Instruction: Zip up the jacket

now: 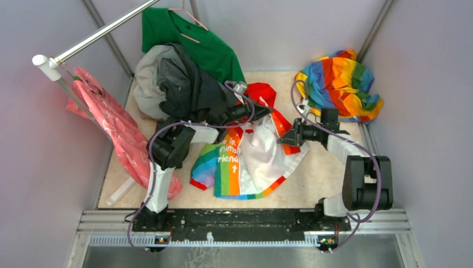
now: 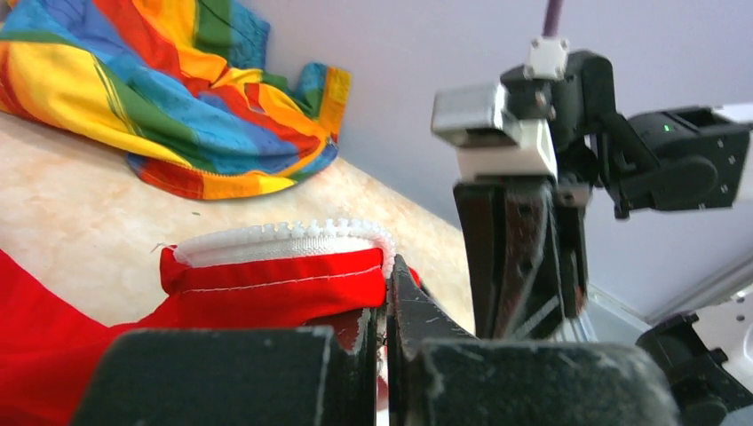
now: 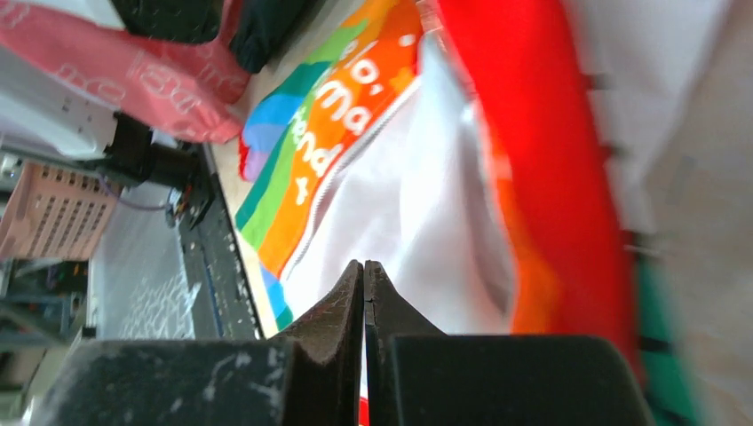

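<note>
The jacket (image 1: 254, 162) lies spread on the table (image 1: 318, 173) in the middle of the top view, with its white side up, the red hood (image 1: 262, 92) toward the upper part of the frame and the lettered rainbow panel at its left. The left gripper (image 2: 387, 297) is clamped on the jacket's red edge, and a white row of zipper teeth (image 2: 293, 232) curves just above the fingers in the lower middle of its wrist view. The right gripper (image 3: 365, 288) has its fingers pressed together over the white cloth, right of the jacket's centre; whether they pinch any cloth I cannot tell.
</note>
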